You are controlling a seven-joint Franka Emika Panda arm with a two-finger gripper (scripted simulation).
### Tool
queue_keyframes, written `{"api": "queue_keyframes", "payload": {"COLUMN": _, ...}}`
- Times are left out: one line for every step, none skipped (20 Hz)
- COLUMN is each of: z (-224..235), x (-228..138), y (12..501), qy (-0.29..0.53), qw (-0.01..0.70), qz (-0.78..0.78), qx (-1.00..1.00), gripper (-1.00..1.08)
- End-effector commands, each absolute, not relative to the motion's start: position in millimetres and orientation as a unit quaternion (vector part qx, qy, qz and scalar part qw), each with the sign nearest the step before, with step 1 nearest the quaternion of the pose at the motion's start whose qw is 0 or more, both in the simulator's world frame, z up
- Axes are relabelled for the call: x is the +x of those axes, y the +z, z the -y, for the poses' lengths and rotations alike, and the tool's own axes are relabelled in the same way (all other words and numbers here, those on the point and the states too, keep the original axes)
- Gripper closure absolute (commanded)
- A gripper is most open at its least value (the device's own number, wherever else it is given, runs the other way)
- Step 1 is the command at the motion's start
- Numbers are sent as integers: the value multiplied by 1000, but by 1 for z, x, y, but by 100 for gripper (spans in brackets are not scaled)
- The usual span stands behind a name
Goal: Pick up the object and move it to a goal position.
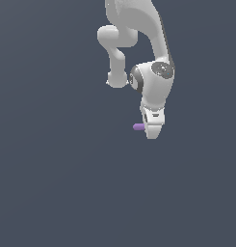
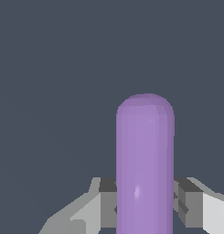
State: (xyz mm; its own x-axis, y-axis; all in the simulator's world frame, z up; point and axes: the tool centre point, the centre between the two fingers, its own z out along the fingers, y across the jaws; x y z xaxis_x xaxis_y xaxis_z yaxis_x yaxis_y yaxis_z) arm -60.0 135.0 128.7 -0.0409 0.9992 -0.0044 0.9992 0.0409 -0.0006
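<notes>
Small purple capsule-shaped rod with rounded ends [image 1: 138,127] [image 2: 144,164] clamped between the dark grey pads [image 2: 188,201] of the white two-fingered gripper [image 1: 151,129] [image 2: 145,203], one pad pressed against each side. In the exterior view, poking out sideways from the gripper toward that view's left, held beneath the white jointed arm [image 1: 155,72], against plain dark slate-blue ground [image 1: 52,183].
</notes>
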Motion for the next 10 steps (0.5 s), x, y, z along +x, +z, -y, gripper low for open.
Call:
{"api": "queue_keyframes", "payload": {"z": -138, "x": -68, "y": 153, "qy": -2, "qw": 2, "qz": -722, "qx": 692, "gripper": 108}}
{"api": "queue_keyframes", "payload": {"z": -139, "x": -71, "y": 162, "qy": -2, "qw": 2, "qz": -722, "qx": 692, "gripper": 108}}
{"api": "queue_keyframes", "payload": {"z": -140, "x": -73, "y": 172, "qy": -2, "qw": 1, "qz": -722, "qx": 692, "gripper": 108}}
{"api": "queue_keyframes", "payload": {"z": -141, "x": -76, "y": 182, "qy": -2, "qw": 1, "qz": -722, "qx": 692, "gripper": 108}}
{"api": "queue_keyframes", "payload": {"z": -142, "x": -79, "y": 192, "qy": -2, "qw": 1, "qz": -722, "qx": 692, "gripper": 108}}
{"api": "queue_keyframes", "payload": {"z": -143, "x": -82, "y": 202, "qy": -2, "qw": 1, "qz": -722, "qx": 692, "gripper": 108}}
{"api": "queue_keyframes", "payload": {"z": -145, "x": -85, "y": 212, "qy": -2, "qw": 1, "qz": -722, "qx": 692, "gripper": 108}}
{"api": "queue_keyframes", "payload": {"z": -146, "x": -88, "y": 222, "qy": -2, "qw": 1, "qz": -722, "qx": 692, "gripper": 108}}
{"api": "queue_keyframes", "payload": {"z": -147, "x": -91, "y": 233, "qy": -1, "qw": 1, "qz": -722, "qx": 692, "gripper": 108}}
{"api": "queue_keyframes", "payload": {"z": -149, "x": -94, "y": 243, "qy": -1, "qw": 0, "qz": -722, "qx": 692, "gripper": 108}}
